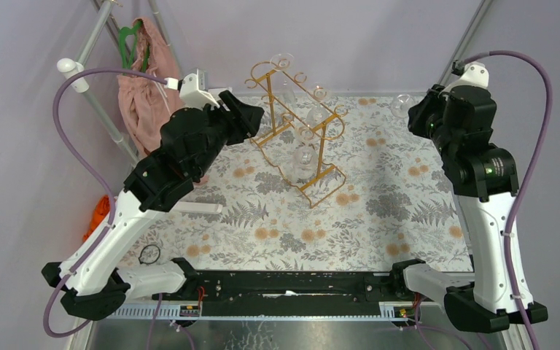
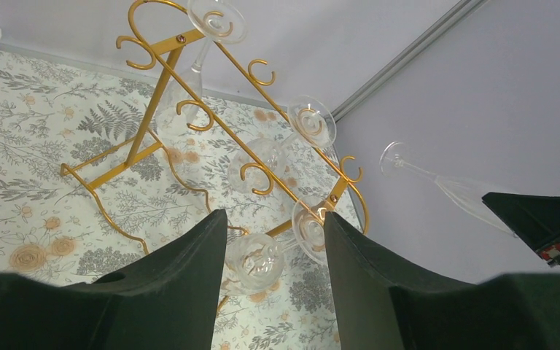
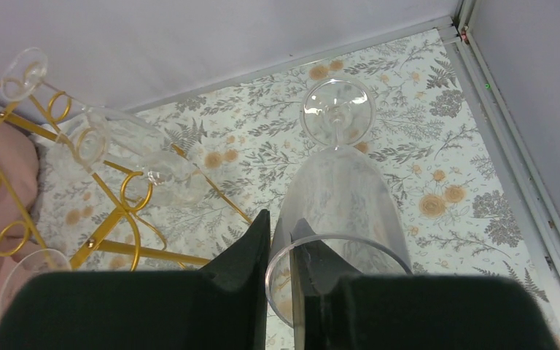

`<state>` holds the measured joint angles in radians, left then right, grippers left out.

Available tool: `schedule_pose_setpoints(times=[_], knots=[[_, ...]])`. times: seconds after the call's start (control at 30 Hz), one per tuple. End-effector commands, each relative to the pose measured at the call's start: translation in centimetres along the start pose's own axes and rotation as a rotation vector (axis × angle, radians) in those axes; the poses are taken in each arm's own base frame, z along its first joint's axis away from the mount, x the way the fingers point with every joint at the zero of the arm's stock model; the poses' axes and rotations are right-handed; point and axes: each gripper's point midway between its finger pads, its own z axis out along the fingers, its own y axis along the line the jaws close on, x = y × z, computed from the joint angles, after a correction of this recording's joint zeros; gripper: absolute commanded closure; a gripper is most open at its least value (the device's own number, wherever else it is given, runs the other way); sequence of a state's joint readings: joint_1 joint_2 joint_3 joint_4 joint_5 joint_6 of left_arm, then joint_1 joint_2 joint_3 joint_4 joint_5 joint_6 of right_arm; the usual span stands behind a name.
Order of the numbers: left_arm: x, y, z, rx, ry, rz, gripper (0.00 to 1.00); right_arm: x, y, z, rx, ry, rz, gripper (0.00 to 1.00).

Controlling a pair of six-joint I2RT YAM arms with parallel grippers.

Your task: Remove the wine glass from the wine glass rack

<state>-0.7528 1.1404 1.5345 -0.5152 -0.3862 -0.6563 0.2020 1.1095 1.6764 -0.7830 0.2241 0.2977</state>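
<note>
Right jaws clamped on bowl wall of wine glass: one finger inside rim, other outside. Glass off rack, held above far right part of bench, well apart from rack, foot pointing away from wrist. Left jaws apart, holding nothing, just beside gold wire wine glass rack on its left side. Other glasses hang foot-up in rack loops. Pink garment on stand, far left.

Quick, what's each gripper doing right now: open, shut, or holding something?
Left gripper: open, holding nothing, close to the wine glass rack.
Right gripper: shut on the rim of a wine glass, held clear of the rack.
</note>
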Motion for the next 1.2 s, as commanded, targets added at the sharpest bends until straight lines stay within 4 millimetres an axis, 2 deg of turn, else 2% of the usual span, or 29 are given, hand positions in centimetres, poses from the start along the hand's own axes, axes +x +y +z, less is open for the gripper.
schedule_pose_setpoints(times=[0.0, 0.37, 0.7, 1.03, 1.17], knots=[[-0.3, 0.7, -0.6, -0.022, -0.018, 0.027, 0.41, -1.4, -0.3, 0.2, 0.026, -0.044, -0.046, 1.0], [-0.5, 2.1, 0.0, -0.103, -0.034, 0.071, 0.39, 0.2, -0.7, 3.7, 0.072, 0.022, -0.116, 1.0], [-0.1, 2.9, 1.0, -0.155, -0.039, 0.108, 0.31, 2.4, -0.3, 7.8, 0.08, 0.141, -0.187, 1.0], [0.4, 3.0, 1.5, -0.151, -0.034, 0.12, 0.26, 3.0, -0.5, 9.6, 0.103, 0.242, -0.26, 1.0], [0.5, 3.1, 1.4, -0.15, -0.033, 0.119, 0.25, 3.5, -1.6, 10.7, 0.147, 0.287, -0.275, 1.0]])
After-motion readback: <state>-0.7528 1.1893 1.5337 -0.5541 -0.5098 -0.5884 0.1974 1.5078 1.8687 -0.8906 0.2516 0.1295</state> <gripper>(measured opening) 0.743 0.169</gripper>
